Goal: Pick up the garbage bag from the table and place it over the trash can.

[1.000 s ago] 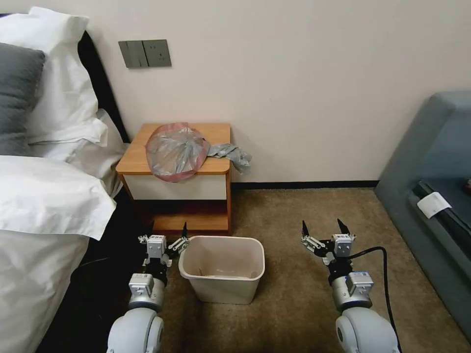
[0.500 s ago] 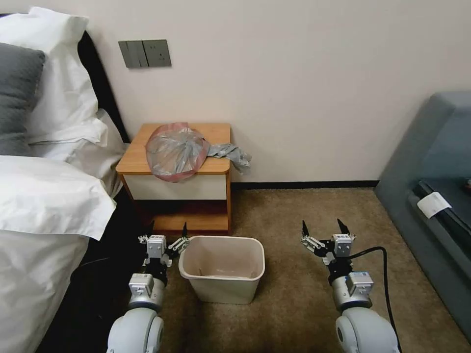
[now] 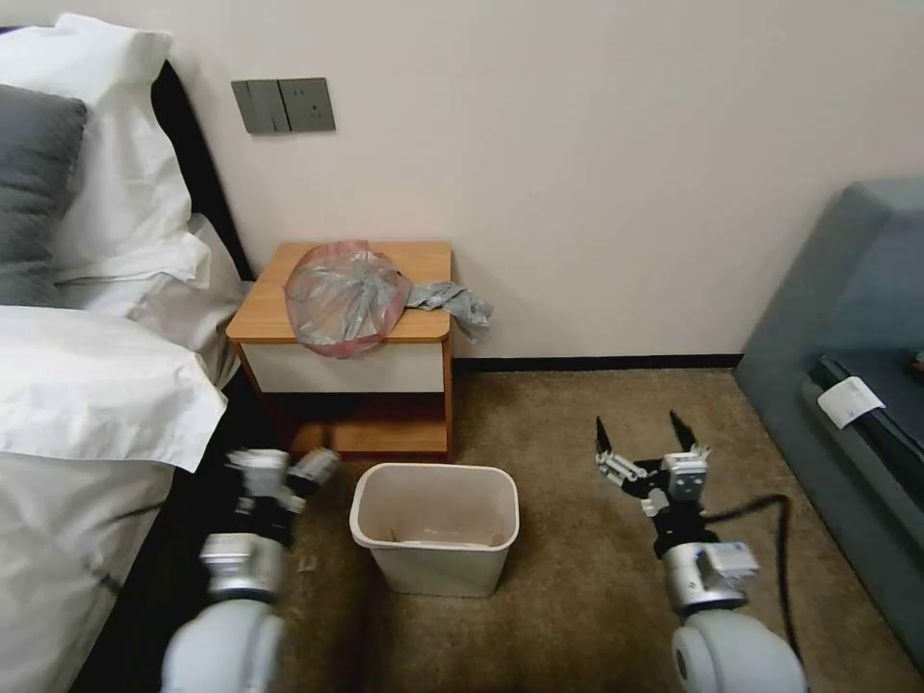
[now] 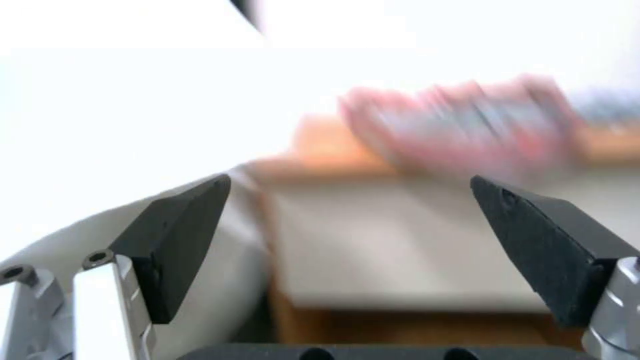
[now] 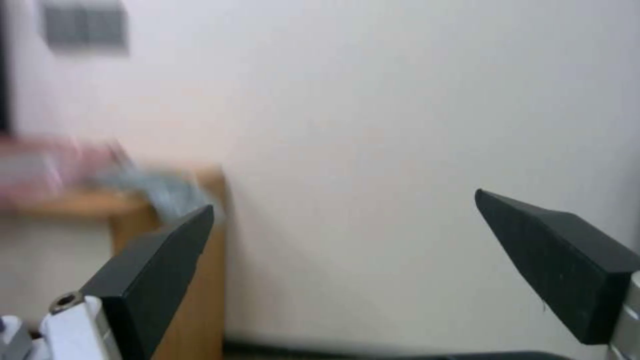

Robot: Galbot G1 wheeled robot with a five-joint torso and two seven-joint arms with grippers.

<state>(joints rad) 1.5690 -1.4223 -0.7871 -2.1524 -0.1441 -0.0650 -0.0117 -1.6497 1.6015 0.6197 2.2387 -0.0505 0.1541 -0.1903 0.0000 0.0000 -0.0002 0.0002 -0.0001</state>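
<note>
This is a bedroom. A bed with white sheets and soft pillows stands right beside a small wooden bedside table. Brown carpet covers the floor around the table, and a grey sofa sits well apart from it.

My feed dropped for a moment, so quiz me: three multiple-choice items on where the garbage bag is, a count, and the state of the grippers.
1. Where does the garbage bag lie?
A. in the trash can
B. on the table
C. on the carpet

2. How many bins stand on the carpet?
A. one
B. two
C. three

3. How are the fingers of the right gripper?
A. shut on the bag
B. shut on nothing
C. open

Key:
1 B, it rests on the table, one end hanging off the side.
2 A, a single trash can.
3 C, fingers spread apart with nothing between them; the left gripper is open too.
</note>
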